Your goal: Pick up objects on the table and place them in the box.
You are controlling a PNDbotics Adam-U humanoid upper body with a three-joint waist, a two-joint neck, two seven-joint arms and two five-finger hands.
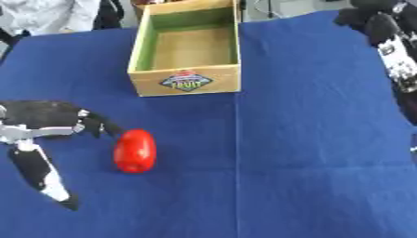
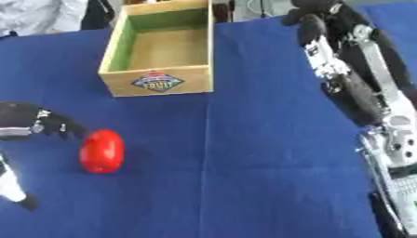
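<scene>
L hand [image 1: 49,123] low at the surface's left edge: fingers [image 1: 102,126] spread, short dark tips pointing right, nearest tip just beside the top-left of the red object [image 1: 134,150], contact can't tell. Thumb or one long finger [image 1: 41,179] stretched down toward the near-left corner, well apart from the rest. Nothing pinched, nothing held.

Red object: smooth, glossy, oval, lying flat w/ long axis running near-to-far, on the left half of the surface, nearer the front edge than the back. Free on every side but the upper left.

Wooden box [image 1: 185,81] at the far edge, left of centre, open top, green inner walls, bare brown floor inside, printed fruit label on the near wall. Sits well apart from the red object, farther back and slightly right.

R hand [image 2: 326,56] raised at the far-right corner, above the cloth, fingers fairly straight and relaxed, pointing roughly toward the far edge, holding nothing. Black and silver forearm running down the right edge.

Surface [image 1: 309,153] covered w/ blue cloth, faint crease running front to back near the middle.
</scene>
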